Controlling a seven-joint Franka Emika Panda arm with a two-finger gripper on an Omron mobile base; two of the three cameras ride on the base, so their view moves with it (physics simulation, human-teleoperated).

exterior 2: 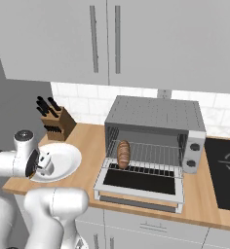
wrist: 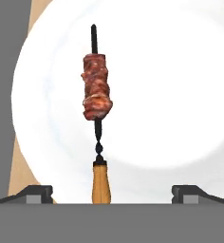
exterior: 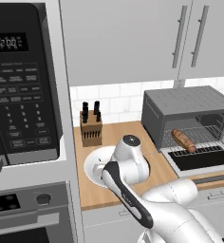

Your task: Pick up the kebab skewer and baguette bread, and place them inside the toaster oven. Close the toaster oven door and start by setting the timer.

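Note:
The kebab skewer (wrist: 97,92) lies on a white plate (wrist: 180,95), its dark red meat chunks far from me and its tan handle pointing between my fingertips (wrist: 35,192). My gripper (wrist: 113,193) hangs open just above the handle end, touching nothing. In the right base view the gripper (exterior 2: 38,168) is over the near left part of the plate (exterior 2: 66,155). The baguette bread (exterior 2: 123,153) rests on the wire rack inside the toaster oven (exterior 2: 156,114). The toaster oven door (exterior 2: 139,180) lies folded down flat. The baguette bread (exterior: 184,140) also shows inside the toaster oven (exterior: 185,102).
A knife block (exterior 2: 56,121) stands behind the plate against the tiled wall. A black microwave (exterior: 19,80) fills the left side above a built-in oven. A black cooktop (exterior 2: 224,165) sits right of the toaster oven. Wall cabinets hang overhead.

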